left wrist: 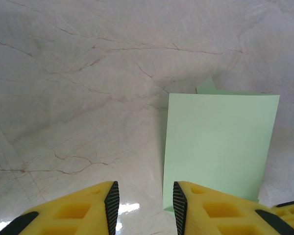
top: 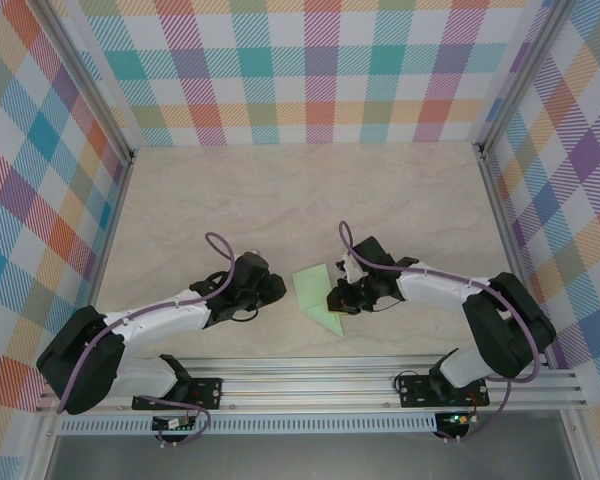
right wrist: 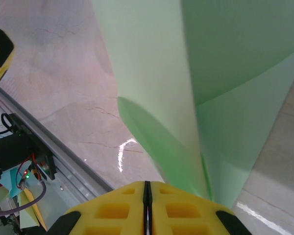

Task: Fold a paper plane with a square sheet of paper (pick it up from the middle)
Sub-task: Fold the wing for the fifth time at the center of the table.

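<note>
step in hand: an early fold, judged from the shape of the sheet. the square sheet of paper [top: 315,288] lies on the table [top: 280,200] between the two arms, near the front edge, with one part flat and one part raised and curled over.

right gripper [right wrist: 147,198]: clenched, fingers pressed together with no gap. the raised flap rises directly from its tips, so it appears to be gripping the paper at an edge; the exact pinch point is hidden behind the fingers.

left gripper [left wrist: 144,203]: released, jaws apart, holding nothing. it hovers low over the bare table just beside the left edge of the flat part; its right-hand finger [left wrist: 179,200] overlaps the sheet's near corner in the wrist view, and contact cannot be confirmed.

next move, as a judgement: carry the raised flap over until its edges line up, while the left gripper pins the flat part, then press the crease. thin paper will slide or buckle if it is not pinned.

surroundings: an aluminium rail [top: 310,375] runs along the near edge behind both grippers, and plaid walls [top: 320,70] enclose the table. a purple cable [top: 220,245] loops above the left wrist. nothing lies on the table in the fold's path; the main constraint is the two grippers working close together.
</note>
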`<state>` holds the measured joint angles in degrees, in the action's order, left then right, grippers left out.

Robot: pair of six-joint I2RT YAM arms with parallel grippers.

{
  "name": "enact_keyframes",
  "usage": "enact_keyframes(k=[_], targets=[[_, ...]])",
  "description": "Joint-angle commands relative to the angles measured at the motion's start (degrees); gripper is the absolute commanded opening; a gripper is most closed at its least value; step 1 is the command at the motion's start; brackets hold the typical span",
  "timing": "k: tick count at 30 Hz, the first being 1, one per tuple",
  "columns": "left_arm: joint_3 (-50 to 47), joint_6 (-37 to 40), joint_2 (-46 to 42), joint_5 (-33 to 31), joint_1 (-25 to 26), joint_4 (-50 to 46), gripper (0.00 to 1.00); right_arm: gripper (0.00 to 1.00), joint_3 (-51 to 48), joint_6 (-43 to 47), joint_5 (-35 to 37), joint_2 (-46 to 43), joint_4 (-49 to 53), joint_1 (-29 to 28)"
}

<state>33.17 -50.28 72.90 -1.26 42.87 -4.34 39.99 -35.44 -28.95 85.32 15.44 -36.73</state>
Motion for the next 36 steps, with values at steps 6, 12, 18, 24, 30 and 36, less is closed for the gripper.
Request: enact_keyframes(k=[6,12,18,24,30,36], targets=[[3.0,1.03,2.01,1.32,1.02,0.16,0.37,0.1,-0.15,1.33,2.5,2.49,-0.94,1.52],[3.7,1.15,3.29,1.51,1.69,0.29,0.37,0.1,-1.35,1.74,2.46,1.17,-0.75,2.86],[5.42,1.85,5.59,3.0,2.68,1.03,0.37,0.1,-3.68,1.74,2.7,1.77,-1.78,4.44],[7.04,1.23,8.33,4.11,4.62,1.98,0.38,0.1,-6.75,1.43,1.31,2.04,-4.69,6.56],[7.43,-3.41,10.55,3.38,6.98,3.66,0.48,0.1,-9.89,0.23,0.39,2.44,-8.53,7.89],[7.57,-10.19,14.21,2.23,10.13,5.41,0.54,0.1,-11.39,-0.46,-1.27,2.04,-11.13,9.07]])
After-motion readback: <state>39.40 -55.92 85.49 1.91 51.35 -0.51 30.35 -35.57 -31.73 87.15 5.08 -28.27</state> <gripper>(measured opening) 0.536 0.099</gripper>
